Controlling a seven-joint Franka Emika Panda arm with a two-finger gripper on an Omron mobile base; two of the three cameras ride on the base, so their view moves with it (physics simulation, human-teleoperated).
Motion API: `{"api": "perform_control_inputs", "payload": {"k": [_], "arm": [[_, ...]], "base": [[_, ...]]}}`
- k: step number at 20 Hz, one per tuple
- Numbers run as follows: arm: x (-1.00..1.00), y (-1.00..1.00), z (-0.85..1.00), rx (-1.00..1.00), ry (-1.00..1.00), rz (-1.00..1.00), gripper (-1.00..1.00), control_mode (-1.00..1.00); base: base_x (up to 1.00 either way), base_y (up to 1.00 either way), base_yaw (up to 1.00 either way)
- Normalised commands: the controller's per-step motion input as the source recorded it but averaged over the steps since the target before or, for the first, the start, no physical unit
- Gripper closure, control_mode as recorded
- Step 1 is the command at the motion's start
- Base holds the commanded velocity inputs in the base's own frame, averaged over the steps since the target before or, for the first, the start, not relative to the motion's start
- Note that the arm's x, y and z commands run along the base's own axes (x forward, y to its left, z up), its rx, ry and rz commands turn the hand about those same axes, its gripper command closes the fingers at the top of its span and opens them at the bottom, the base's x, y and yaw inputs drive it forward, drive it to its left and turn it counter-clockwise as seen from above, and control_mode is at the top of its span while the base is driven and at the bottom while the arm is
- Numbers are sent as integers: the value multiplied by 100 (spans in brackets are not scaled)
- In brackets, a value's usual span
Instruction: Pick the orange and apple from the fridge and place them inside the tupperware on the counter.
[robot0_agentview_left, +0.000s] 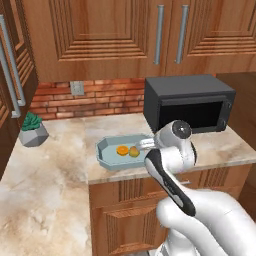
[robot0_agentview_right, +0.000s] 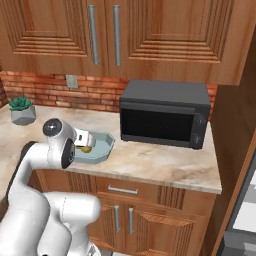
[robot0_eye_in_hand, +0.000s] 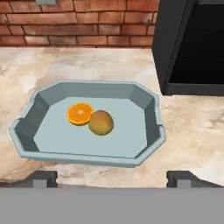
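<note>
The pale blue-grey tupperware (robot0_eye_in_hand: 148, 131) lies on the beige counter (robot0_eye_in_hand: 197, 127), left of the microwave. Inside it the bright orange (robot0_eye_in_hand: 80, 113) and the duller golden-brown apple (robot0_eye_in_hand: 101, 123) rest side by side, touching, orange on the left. My gripper (robot0_eye_in_hand: 112, 179) hangs open just in front of the container's near rim with nothing between its fingers. From the left base I see the tupperware (robot0_agentview_left: 106, 150), the orange (robot0_agentview_left: 122, 150) and the apple (robot0_agentview_left: 134, 151), with my hand at their right. A strip of the fridge (robot0_agentview_right: 243, 210) shows at the far right.
A black microwave (robot0_agentview_left: 190, 102) stands right of the container against the brick wall. A grey plant pot (robot0_agentview_left: 33, 131) sits in the counter's back left corner. Wooden wall cabinets hang overhead, and the counter's front edge lies below my hand.
</note>
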Motion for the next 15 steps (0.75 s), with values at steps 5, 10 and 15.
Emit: {"api": "perform_control_inputs", "payload": {"k": [5, 10, 15], "arm": [[-98, -52, 73, 0, -1, 0, -100, -100], [-90, -66, 48, 1, -6, 0, -100, -100], [-77, -83, 20, 0, 0, 0, -100, -100]], "base": [[0, 0, 0], [0, 0, 0], [0, 0, 0]]}}
